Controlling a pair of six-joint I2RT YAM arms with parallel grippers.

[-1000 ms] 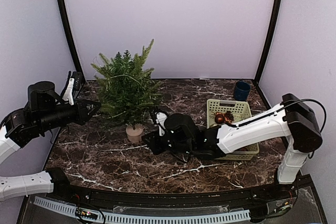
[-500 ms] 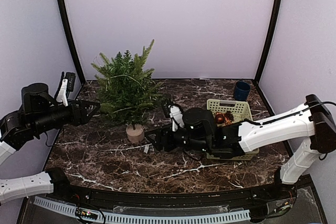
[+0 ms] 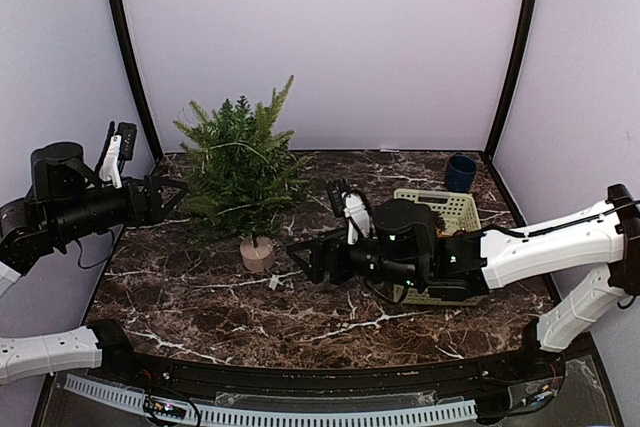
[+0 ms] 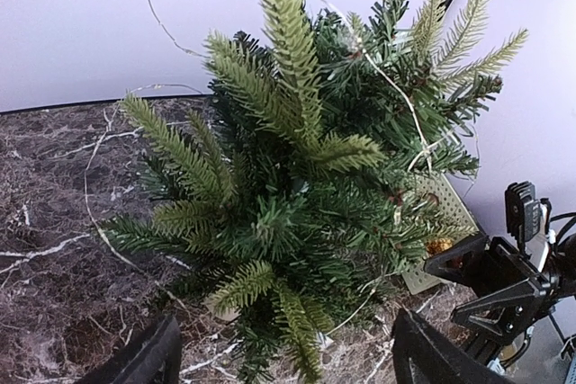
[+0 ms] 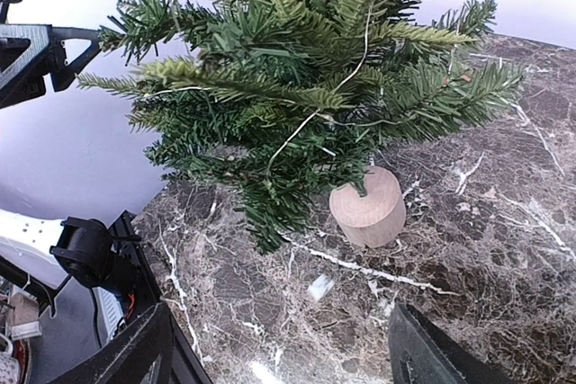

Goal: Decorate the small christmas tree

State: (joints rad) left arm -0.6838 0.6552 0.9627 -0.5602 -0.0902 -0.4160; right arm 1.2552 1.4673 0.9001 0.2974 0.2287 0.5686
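christmas tree (image 3: 240, 162) green, pot (image 3: 257, 253) beige; table (image 3: 180, 292) dark marble, white veins; basket (image 3: 437, 194) pale yellow; cup (image 3: 461, 173) blue.

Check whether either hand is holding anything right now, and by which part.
Nothing is held. The left hand and right hand are both open and empty, facing the small christmas tree.

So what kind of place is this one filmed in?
Likely a lab recording booth, not a home: plain lilac walls and black corner posts enclose a marble-patterned table, with robot arms mounted at its near edge.
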